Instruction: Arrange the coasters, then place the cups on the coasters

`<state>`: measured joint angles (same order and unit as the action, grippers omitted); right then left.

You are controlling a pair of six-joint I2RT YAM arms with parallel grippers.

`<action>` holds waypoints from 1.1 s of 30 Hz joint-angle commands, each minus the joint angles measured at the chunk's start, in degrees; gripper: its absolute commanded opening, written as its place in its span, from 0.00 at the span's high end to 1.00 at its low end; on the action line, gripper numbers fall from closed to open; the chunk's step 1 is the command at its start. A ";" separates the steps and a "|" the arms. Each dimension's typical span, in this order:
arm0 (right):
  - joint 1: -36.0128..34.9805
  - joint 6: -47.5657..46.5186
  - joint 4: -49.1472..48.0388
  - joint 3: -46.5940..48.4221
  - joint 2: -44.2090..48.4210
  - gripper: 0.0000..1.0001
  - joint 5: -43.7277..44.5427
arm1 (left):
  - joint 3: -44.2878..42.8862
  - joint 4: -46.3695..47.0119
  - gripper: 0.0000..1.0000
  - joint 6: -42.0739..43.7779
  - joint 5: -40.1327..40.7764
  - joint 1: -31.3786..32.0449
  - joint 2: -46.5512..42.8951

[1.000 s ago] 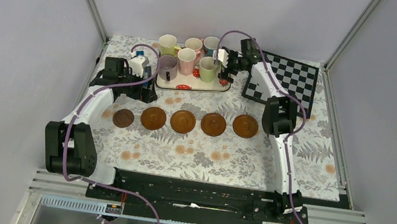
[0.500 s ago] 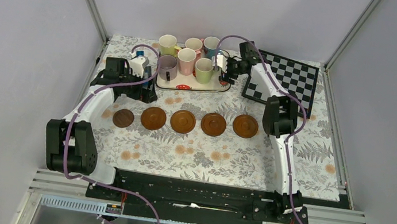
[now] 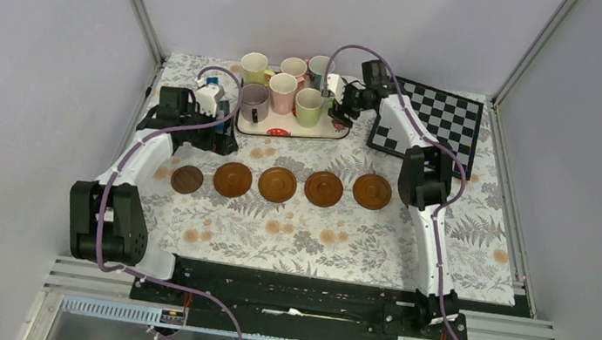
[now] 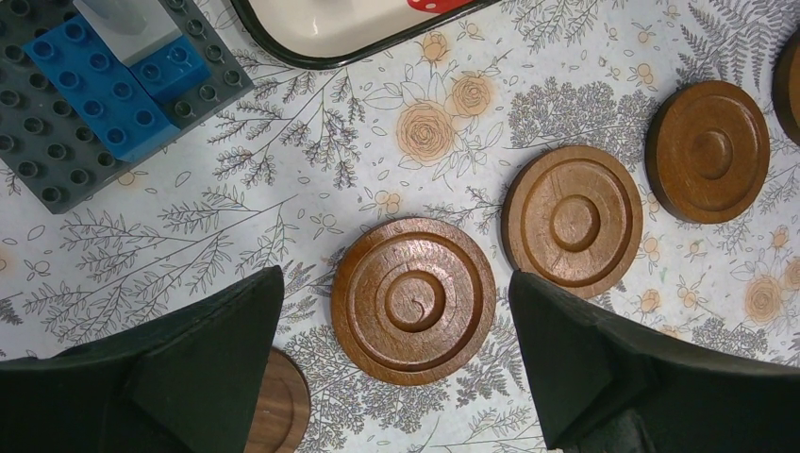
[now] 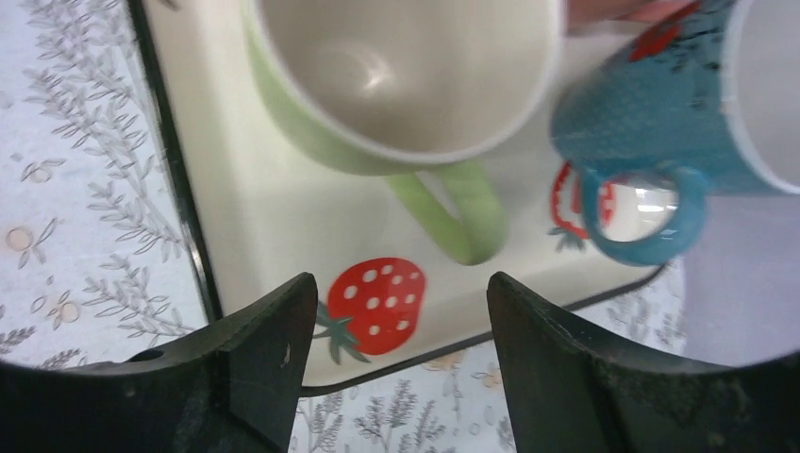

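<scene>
Floral tabletop [image 3: 289, 230], with five coasters [image 3: 277, 184] visible in a row across its middle; the step in hand appears to be the first cup pickup. Strawberry tray [image 3: 285, 132], at the far side, holds all the cups. Right claw [image 5: 398, 283], jaws apart and empty, faces the green cup [image 5: 396, 75] by its handle [image 5: 453, 217]; the next move calls for closing there. Left claw [image 4: 394, 278] hangs wide above one coaster.

Top view high, from rear; wrist views close, downward; all share tray [image 3: 311, 132].
</scene>
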<state>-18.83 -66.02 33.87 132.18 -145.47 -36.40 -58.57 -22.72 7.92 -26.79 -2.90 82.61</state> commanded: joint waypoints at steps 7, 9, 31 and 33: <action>-2.16 2.80 0.49 7.30 -1.22 0.25 8.76 | -4.36 1.54 0.01 -1.21 -1.45 -0.44 -0.75; -2.13 2.19 -1.22 5.52 -0.44 0.18 7.01 | -4.43 1.60 0.01 -1.37 -1.48 -0.41 -0.69; -5.23 0.43 2.35 3.57 0.40 0.39 2.99 | -4.37 1.32 0.01 -2.45 -3.43 -0.71 -0.77; -5.49 1.57 2.37 3.61 0.07 0.40 3.24 | -4.27 0.96 0.01 -2.30 -3.94 -0.84 -0.83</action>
<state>-23.68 -65.69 34.96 135.85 -146.87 -31.20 -60.42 -23.00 5.96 -28.36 -3.18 82.61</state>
